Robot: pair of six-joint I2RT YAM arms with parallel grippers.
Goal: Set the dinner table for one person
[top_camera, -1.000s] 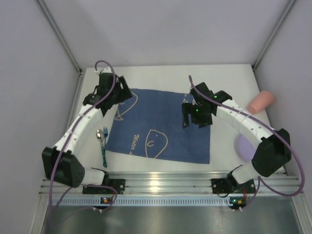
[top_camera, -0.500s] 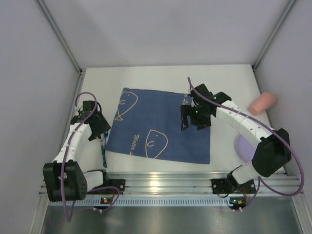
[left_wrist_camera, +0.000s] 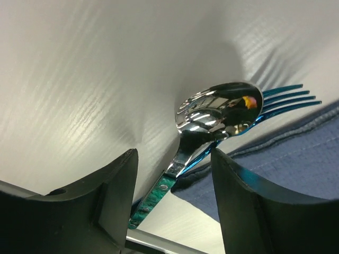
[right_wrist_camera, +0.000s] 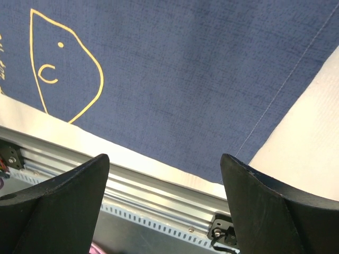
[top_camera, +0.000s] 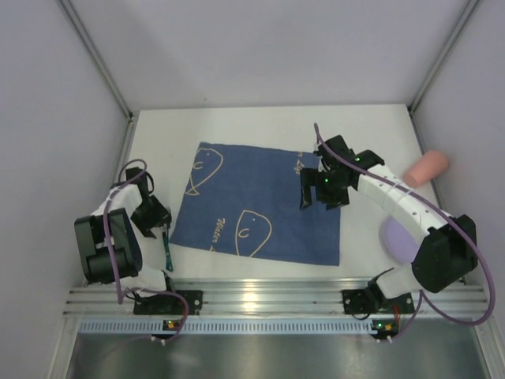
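The dinner table (top_camera: 268, 125) is a white top with a blue whale mat (top_camera: 260, 201) on it. A shiny spoon (left_wrist_camera: 220, 108) lies on a blue fork (left_wrist_camera: 290, 96) beside the mat's left edge; their green handle (top_camera: 168, 254) shows in the top view. My left gripper (top_camera: 156, 218) is low over them and open, its jaws either side of the handle (left_wrist_camera: 153, 198) without touching it. My right gripper (top_camera: 319, 189) is open and empty above the mat's right part (right_wrist_camera: 185, 79).
A pink cup (top_camera: 426, 166) lies on its side at the far right. A pale purple plate (top_camera: 397, 237) sits under the right arm. The ridged aluminium rail (top_camera: 260, 300) runs along the near edge. Grey walls enclose the table.
My left arm has pulled back from the mat's far-left corner to the cutlery at the left edge. My right gripper has shifted slightly right.
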